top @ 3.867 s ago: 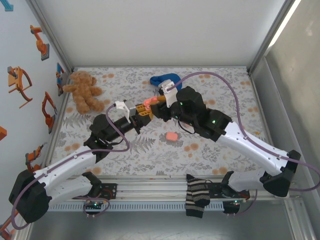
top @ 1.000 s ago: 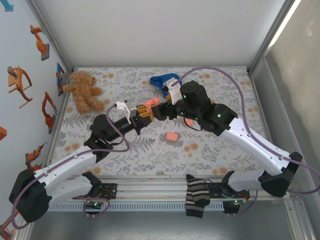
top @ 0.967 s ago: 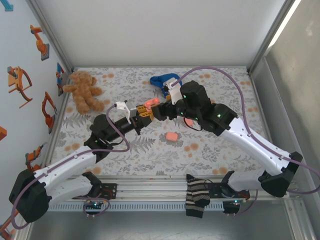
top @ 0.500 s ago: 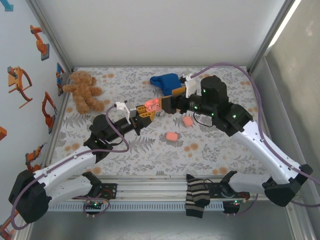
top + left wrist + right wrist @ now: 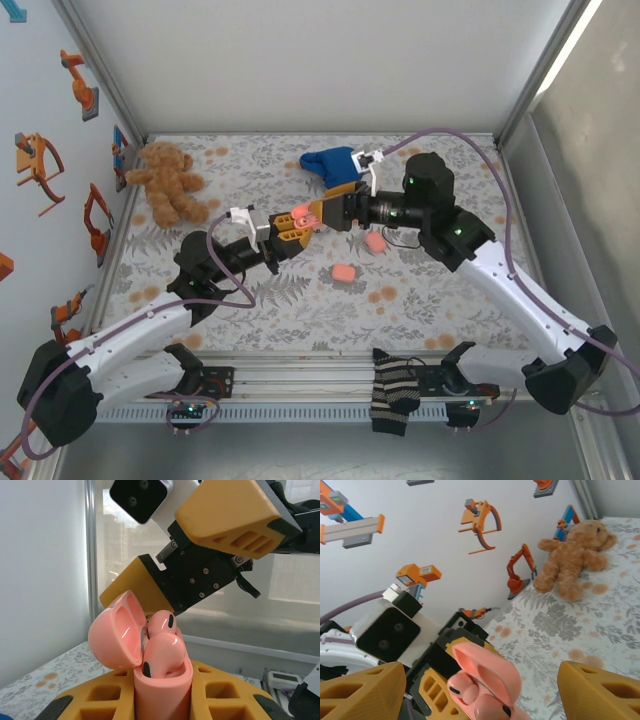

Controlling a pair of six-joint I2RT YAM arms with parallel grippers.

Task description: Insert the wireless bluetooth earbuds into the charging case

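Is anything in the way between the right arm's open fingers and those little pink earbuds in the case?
Nothing visible is. The earbuds sit exposed in the charging case, whose lid is flipped back clear of them. The right fingers stand open, facing the earbuds with only air between.

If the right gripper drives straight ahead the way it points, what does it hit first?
Most likely the open charging case, held up by the left gripper with earbuds in it. It lies centred ahead of the right gripper and its open jaws; the gap is hard to judge.
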